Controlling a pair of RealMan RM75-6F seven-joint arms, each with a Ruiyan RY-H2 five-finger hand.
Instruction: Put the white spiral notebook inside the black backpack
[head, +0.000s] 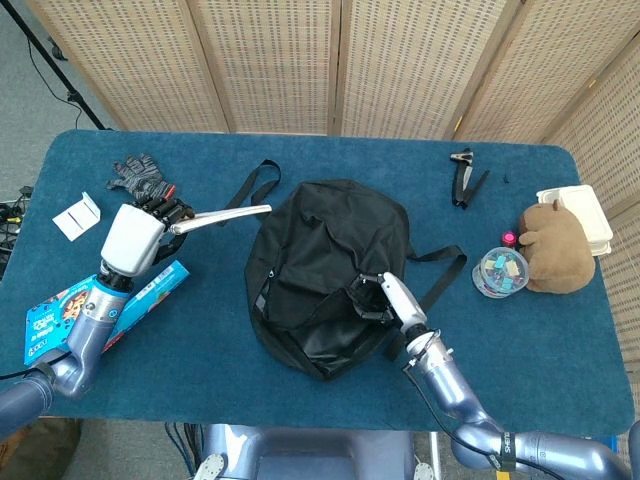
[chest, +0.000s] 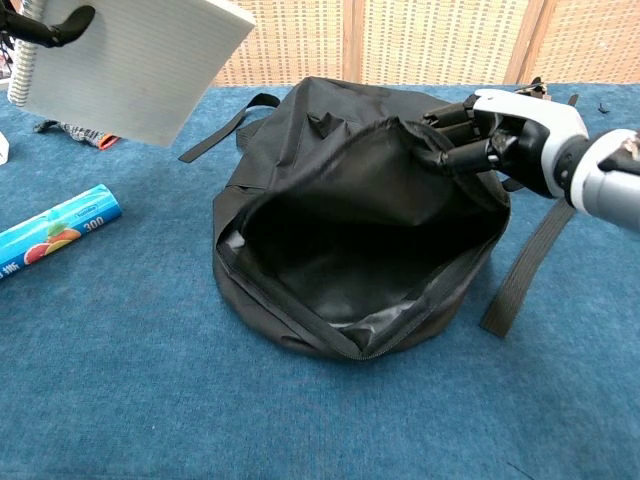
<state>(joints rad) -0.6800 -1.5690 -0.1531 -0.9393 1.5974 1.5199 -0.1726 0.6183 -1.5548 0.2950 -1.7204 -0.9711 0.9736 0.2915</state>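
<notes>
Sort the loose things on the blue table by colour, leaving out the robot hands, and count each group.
Black: 2, backpack, clip tool
White: 3, spiral notebook, small box, food container
Blue: 2, snack box, cling wrap
Brown: 1, plush bear
Grey: 1, glove
Clear: 1, jar
Total: 10

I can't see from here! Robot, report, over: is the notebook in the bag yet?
Left hand holds white spiral notebook in the air. Right hand lifts flap of black backpack, mouth wide open. Notebook not in yet. Nothing blocking the opening.
</notes>
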